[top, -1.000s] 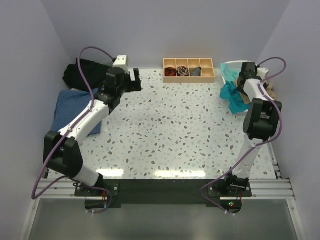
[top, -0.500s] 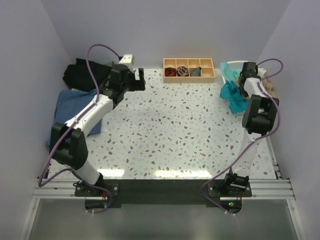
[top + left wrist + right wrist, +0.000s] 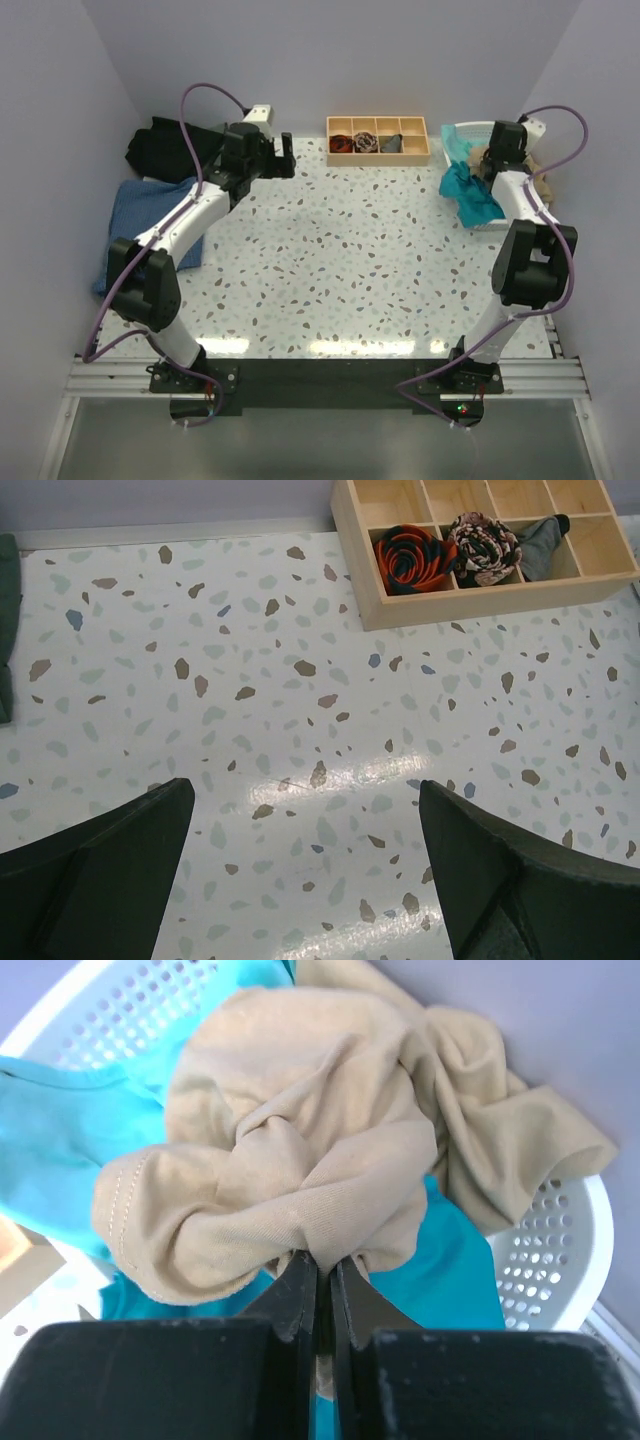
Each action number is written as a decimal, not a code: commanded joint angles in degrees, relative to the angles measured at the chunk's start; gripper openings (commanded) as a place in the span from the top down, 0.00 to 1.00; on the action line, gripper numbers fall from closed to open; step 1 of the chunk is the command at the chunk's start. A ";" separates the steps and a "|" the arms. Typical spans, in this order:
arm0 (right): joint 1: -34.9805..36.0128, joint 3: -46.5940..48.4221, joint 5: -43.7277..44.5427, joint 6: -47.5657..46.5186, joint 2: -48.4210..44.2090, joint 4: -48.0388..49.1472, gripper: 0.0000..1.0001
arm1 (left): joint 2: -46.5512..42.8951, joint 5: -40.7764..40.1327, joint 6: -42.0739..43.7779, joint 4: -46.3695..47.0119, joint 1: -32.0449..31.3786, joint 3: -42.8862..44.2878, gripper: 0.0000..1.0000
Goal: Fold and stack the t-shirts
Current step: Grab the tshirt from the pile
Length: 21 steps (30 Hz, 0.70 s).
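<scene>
My right gripper [image 3: 322, 1262] is shut on a bunched fold of the tan-beige t-shirt [image 3: 300, 1150], which lies crumpled over a teal t-shirt [image 3: 60, 1130] in the white laundry basket [image 3: 560, 1250]. From above, the right gripper [image 3: 492, 160] sits over the basket [image 3: 462, 131], with teal cloth [image 3: 468, 192] spilling over its rim. A denim-blue t-shirt [image 3: 140, 215] lies folded at the left, a black one [image 3: 165, 145] behind it. My left gripper [image 3: 305, 825] hangs open over bare table; in the top view it [image 3: 281, 157] is at the back left.
A wooden tray [image 3: 378, 139] with eight compartments stands at the back centre, and in the left wrist view the tray [image 3: 470, 592] holds rolled cloth items. Walls close the table on three sides. The terrazzo table [image 3: 350, 260] spreads between the arms.
My right gripper has shut on the tan-beige t-shirt in the basket, and its arm has risen. The left arm has swung slightly right.
</scene>
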 commanded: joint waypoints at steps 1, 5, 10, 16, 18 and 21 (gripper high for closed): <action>0.07 -0.67 0.24 -0.22 -2.02 4.32 1.00 | 0.34 1.91 0.34 -0.28 0.01 2.69 0.00; 0.16 -1.91 -2.15 0.22 -3.08 6.88 0.96 | 0.43 2.08 0.17 -0.37 0.01 2.61 0.00; 1.21 -4.79 -7.32 0.05 -7.89 10.89 1.00 | 0.34 1.65 0.52 -0.54 0.01 2.34 0.00; 7.00 1.33 -21.20 -6.97 -14.93 6.92 1.00 | -1.15 -0.81 -0.09 0.77 0.01 0.50 0.00; 8.59 5.91 -26.81 -9.00 -17.04 4.07 1.00 | -2.28 -2.56 -0.27 1.04 0.01 -0.29 0.00; 9.30 10.92 -31.49 -10.06 -21.96 -1.63 1.00 | -4.30 -5.37 -0.80 1.39 0.01 -1.17 0.00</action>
